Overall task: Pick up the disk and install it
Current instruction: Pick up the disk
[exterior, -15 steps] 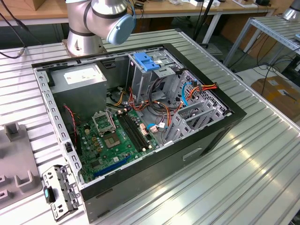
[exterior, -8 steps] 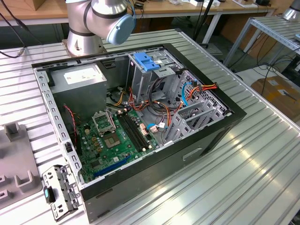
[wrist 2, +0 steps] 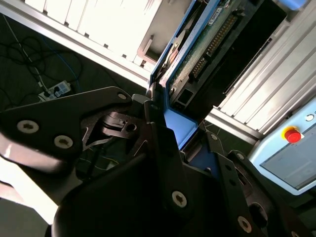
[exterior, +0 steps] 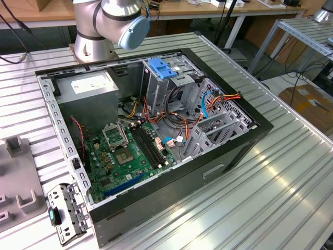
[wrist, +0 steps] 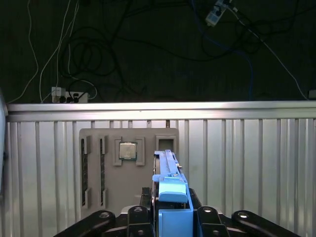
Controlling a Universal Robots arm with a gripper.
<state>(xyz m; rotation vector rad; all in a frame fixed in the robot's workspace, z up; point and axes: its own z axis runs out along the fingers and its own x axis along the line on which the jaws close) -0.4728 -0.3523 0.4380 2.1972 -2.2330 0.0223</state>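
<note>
The disk (wrist 2: 213,38) (edge-on, in its blue carrier (wrist: 173,195)) sits with the gripper (wrist: 170,212) clamped on it.

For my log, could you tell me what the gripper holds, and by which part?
The gripper holds the disk, in its blue frame, clamped at one end across the flat sides.
</note>
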